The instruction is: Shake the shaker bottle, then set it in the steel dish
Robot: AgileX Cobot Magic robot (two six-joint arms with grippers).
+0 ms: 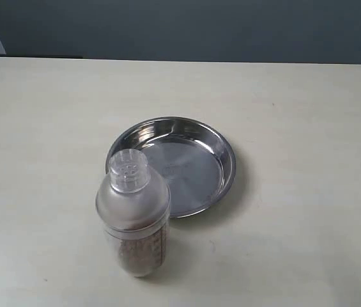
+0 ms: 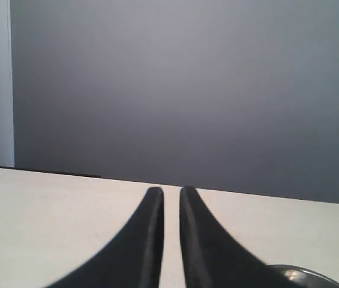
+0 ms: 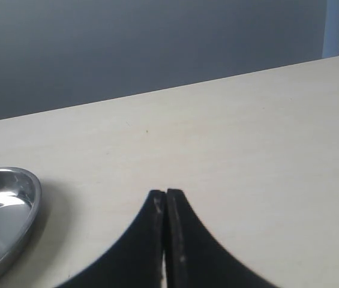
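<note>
The shaker bottle stands upright on the table, clear with a frosted dome, a small perforated cap and brownish grains inside. Its base is just in front of the steel dish, at the dish's near left rim. The dish is empty and shiny. Neither gripper appears in the exterior view. My left gripper is all but shut, with only a narrow slit between its black fingers and nothing in it; a sliver of the dish shows beside it. My right gripper is shut and empty, with the dish off to one side.
The pale table stretches around both objects to a dark grey wall behind. Nothing else lies on it in these views.
</note>
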